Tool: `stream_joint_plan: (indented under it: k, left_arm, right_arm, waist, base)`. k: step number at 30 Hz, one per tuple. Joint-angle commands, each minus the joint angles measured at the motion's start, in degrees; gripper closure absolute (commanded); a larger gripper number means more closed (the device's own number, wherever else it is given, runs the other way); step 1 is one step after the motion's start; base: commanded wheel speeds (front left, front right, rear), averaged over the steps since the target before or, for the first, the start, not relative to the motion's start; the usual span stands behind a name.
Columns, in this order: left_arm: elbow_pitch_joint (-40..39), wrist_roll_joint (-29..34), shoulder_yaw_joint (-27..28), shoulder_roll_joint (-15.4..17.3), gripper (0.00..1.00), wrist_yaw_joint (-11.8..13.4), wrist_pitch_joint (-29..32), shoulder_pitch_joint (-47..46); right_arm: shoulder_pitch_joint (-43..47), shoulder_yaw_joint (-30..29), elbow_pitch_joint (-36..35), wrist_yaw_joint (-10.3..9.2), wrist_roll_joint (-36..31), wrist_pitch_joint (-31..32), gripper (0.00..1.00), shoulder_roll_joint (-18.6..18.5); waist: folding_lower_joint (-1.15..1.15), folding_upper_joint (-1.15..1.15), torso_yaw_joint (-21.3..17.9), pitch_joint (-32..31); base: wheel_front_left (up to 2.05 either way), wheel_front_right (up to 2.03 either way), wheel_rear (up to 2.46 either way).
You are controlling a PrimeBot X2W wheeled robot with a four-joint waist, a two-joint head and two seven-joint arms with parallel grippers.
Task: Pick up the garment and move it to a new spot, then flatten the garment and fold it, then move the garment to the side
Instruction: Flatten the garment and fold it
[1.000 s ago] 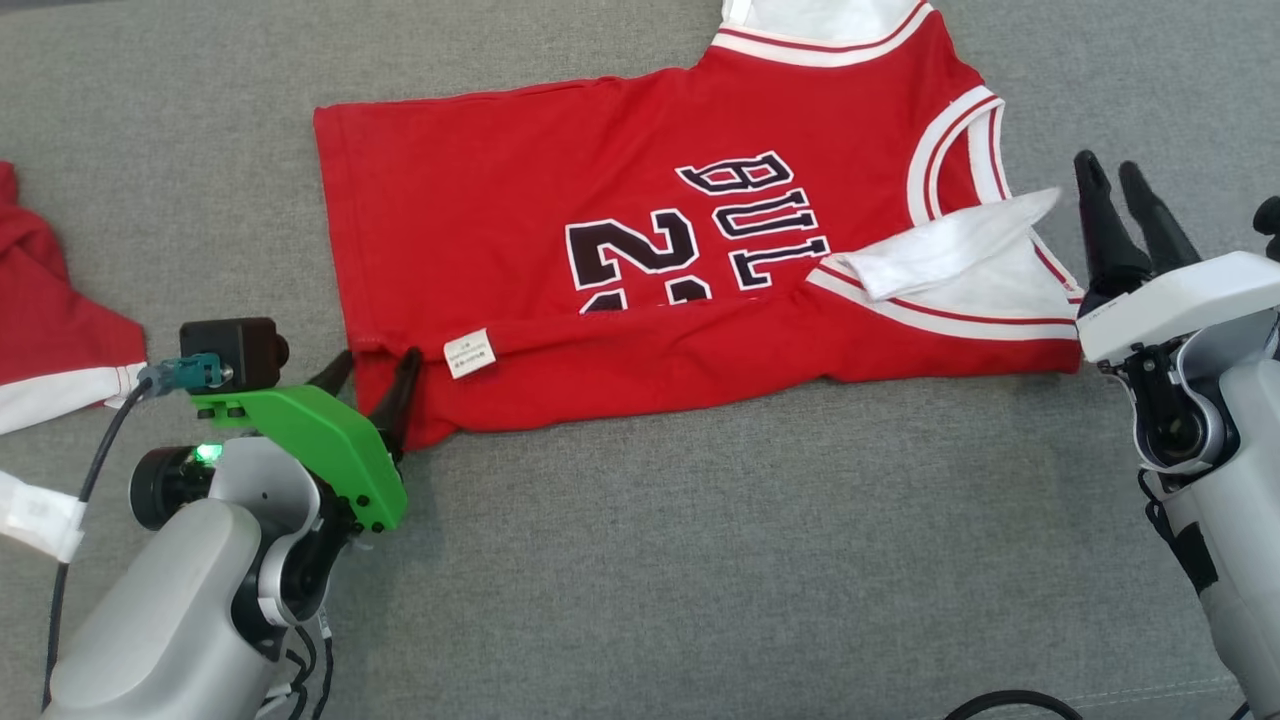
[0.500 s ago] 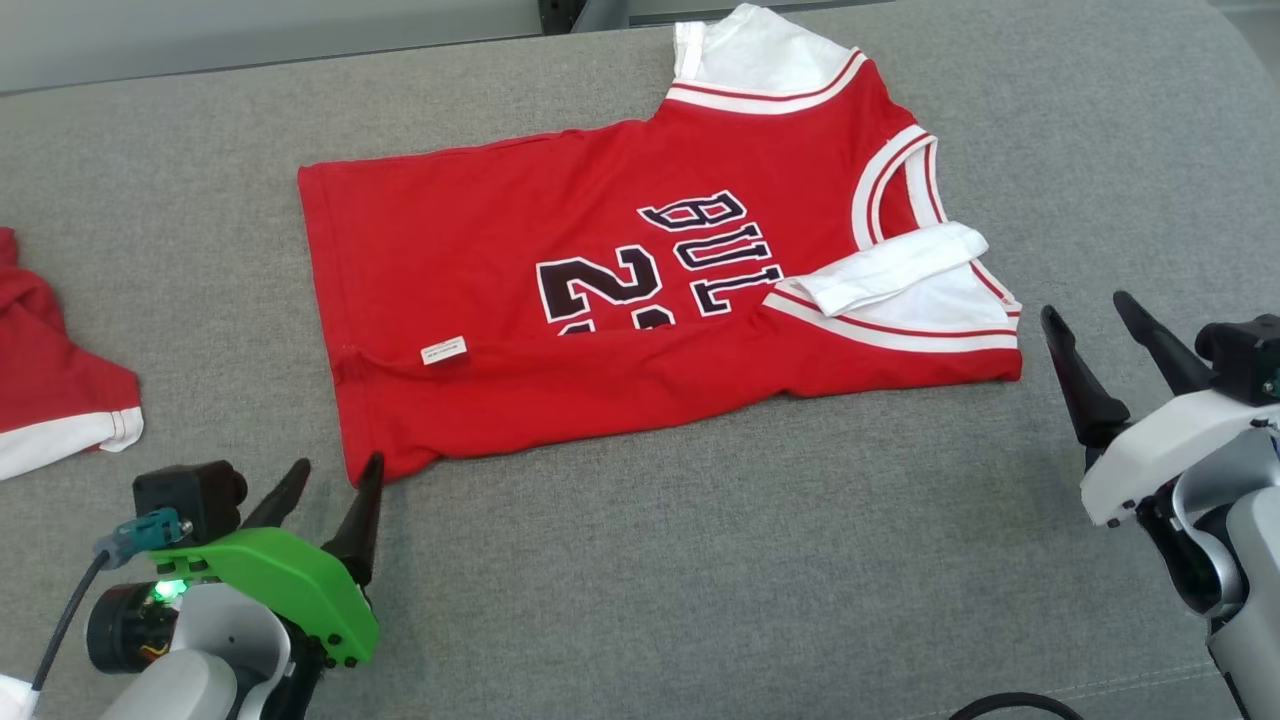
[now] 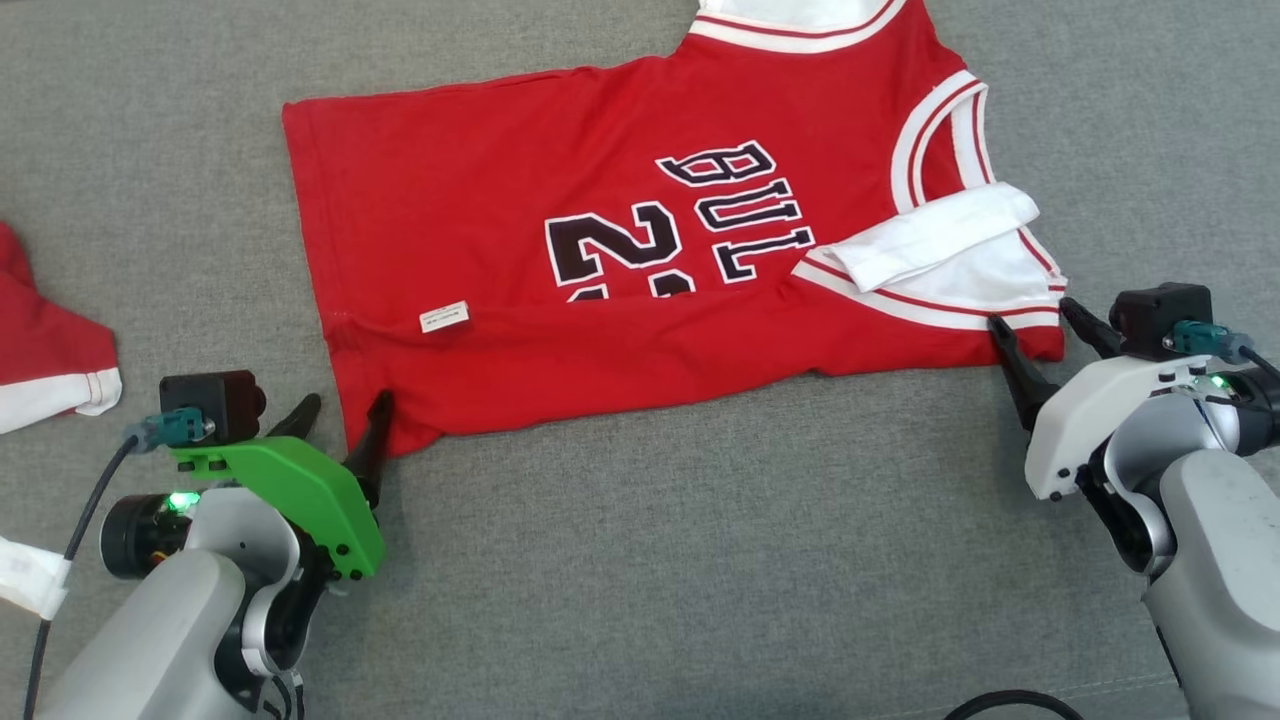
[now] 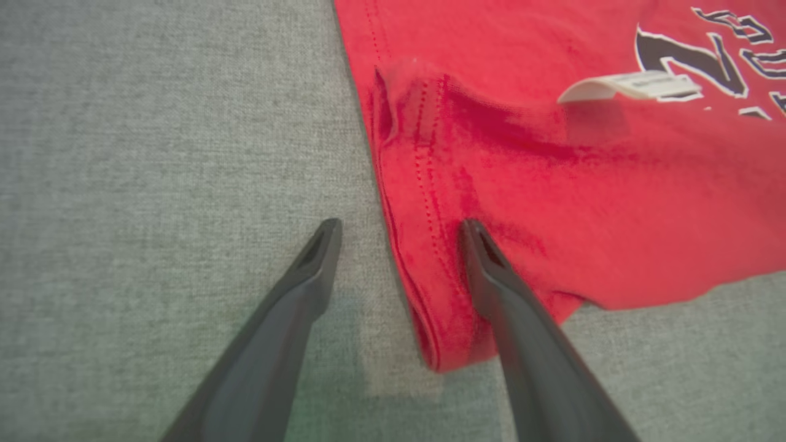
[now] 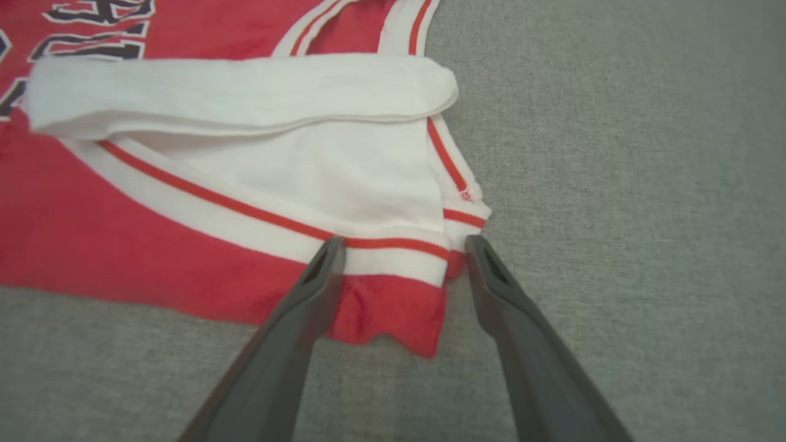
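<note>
Head view had us mid-fold, we judged: the garment (image 3: pixel 480 200) lay with its near corners between the fingers of our left gripper (image 3: pixel 345 402) and right gripper (image 3: pixel 1031 313), both spread wide, gripping nothing. Next, both needed to pinch there.

**Pretty sure this is a robot lab / data-collection setup**

The whole work area is one big grey woven-fabric surface (image 3: pixel 700 560) with a seam (image 3: pixel 1120 692) at the lower right. A red Bulls jersey (image 3: pixel 560 200) is spread on it and a second red-and-white garment (image 3: pixel 50 360) lies at the left edge. The arm has a bolted-on green bracket (image 3: pixel 300 490), a black camera (image 3: pixel 212 405) and a loose cable (image 3: pixel 80 520). Can't tell the room beyond that.
</note>
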Motion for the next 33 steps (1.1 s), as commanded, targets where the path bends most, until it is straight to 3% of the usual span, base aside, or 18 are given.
stream_joint_plan:
  k: [1,5,6,7,8,9,10,14,19,23,26,33]
  left_arm:
    - [1.9,-1.1,-0.5,-0.7,0.0,-0.9,1.0,-0.7]
    - [4.5,-1.8,-1.9,-1.7,0.0,-3.4,3.0,-1.8]
    - [5.0,-2.2,-2.2,-2.0,0.1,-4.1,3.5,-2.0]
    - [5.3,-2.6,-2.8,-2.2,0.79,-5.2,4.0,-2.1]
    - [5.4,-3.3,-3.4,-2.5,1.0,-6.5,4.8,-2.1]
    - [5.3,-4.0,-4.0,-2.8,1.0,-7.8,5.6,-2.0]
    - [5.0,-5.7,-3.4,-2.9,1.0,-9.5,6.1,-1.9]
    - [4.1,-8.2,-1.8,0.4,1.0,-12.1,7.9,-1.8]
    - [-2.2,-11.9,1.0,6.9,1.0,-15.5,11.0,-0.7]
    - [-9.4,-13.5,2.6,12.8,1.0,-15.0,13.4,2.9]
    - [-15.3,-14.5,3.0,15.4,1.0,-13.6,13.5,7.1]
    - [-22.2,-15.9,3.6,15.8,1.0,-10.1,9.8,16.5]
  right_arm:
    - [-1.2,-0.4,1.4,-0.02,-0.8,0.7,0.0,0.4]
    - [-2.5,-0.6,4.5,-0.02,-1.6,2.5,0.0,0.9]
    - [-2.7,-0.4,5.2,-0.02,-1.3,3.3,0.0,0.9]
    - [-2.9,-0.2,5.9,-0.02,-0.8,4.3,0.07,1.0]
    - [-3.0,-0.1,6.3,-0.02,-0.2,4.9,0.68,1.2]
    - [-3.2,0.2,6.6,-0.02,0.9,5.6,1.0,1.4]
    - [-3.1,1.3,6.3,0.0,3.1,6.9,1.0,1.0]
    - [-3.6,1.1,3.4,-0.08,7.2,8.3,1.0,-1.5]
    - [-1.8,0.3,-3.9,-0.07,12.8,12.3,1.0,-5.7]
    - [3.6,-0.1,-12.5,-0.08,17.2,17.0,1.0,-9.4]
    - [9.6,-1.4,-19.0,-0.07,19.5,19.9,1.0,-10.8]
    - [19.8,-4.3,-26.6,-0.05,20.3,22.3,1.0,-9.4]
  waist:
    - [0.0,0.67,0.9,1.1]
    - [0.0,0.67,1.6,1.5]
    - [0.0,0.67,1.7,1.5]
    - [0.0,0.67,1.8,1.5]
    - [0.0,0.67,1.9,1.5]
    - [0.0,0.67,1.9,1.4]
    - [0.0,0.67,2.0,1.2]
    - [0.0,0.67,1.5,0.6]
    - [0.0,0.67,0.1,-0.5]
    - [0.0,0.67,-1.2,-1.3]
    - [0.0,0.67,-2.2,-1.3]
    - [0.0,0.67,-4.1,-0.4]
  base:
    - [0.0,0.0,0.0]
    - [0.0,0.0,0.0]
    - [0.0,0.0,0.0]
    - [0.0,0.0,0.0]
    - [0.0,0.0,0.0]
    - [0.0,0.0,0.0]
    - [0.0,0.0,0.0]
    - [0.0,0.0,0.0]
    - [0.0,0.0,0.0]
    - [0.0,0.0,0.0]
    - [0.0,0.0,0.0]
    - [0.0,0.0,0.0]
